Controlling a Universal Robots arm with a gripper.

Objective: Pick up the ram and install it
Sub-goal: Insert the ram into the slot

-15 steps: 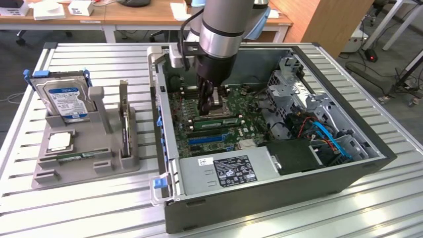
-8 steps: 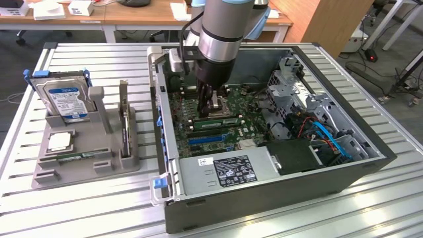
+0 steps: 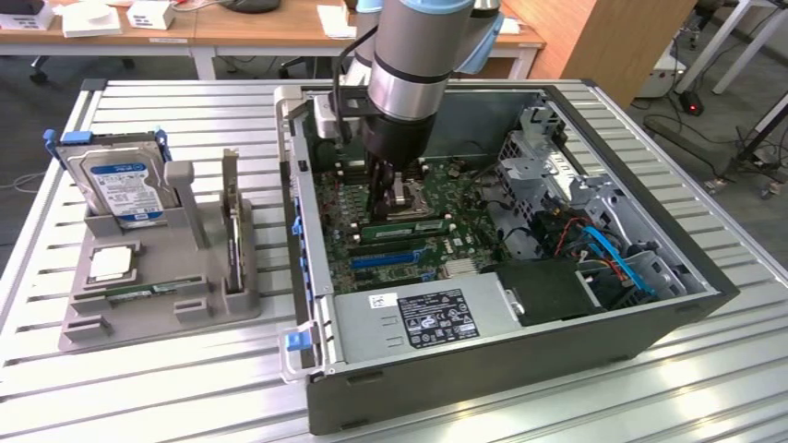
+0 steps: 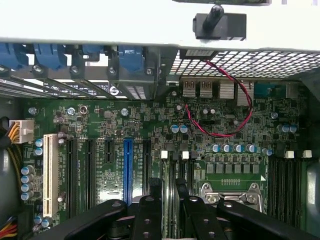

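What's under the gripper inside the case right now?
The ram, a green stick, sits edge-on on the motherboard beside the processor socket. The gripper covers part of it, so whether it is fully seated cannot be seen.

The exterior view looks down from high over the slatted table (image 3: 161, 388) and open computer case (image 3: 493, 369); the wrist view peers past the gripper (image 4: 171, 217), close above the motherboard (image 4: 150, 120) (the views' shared ground).
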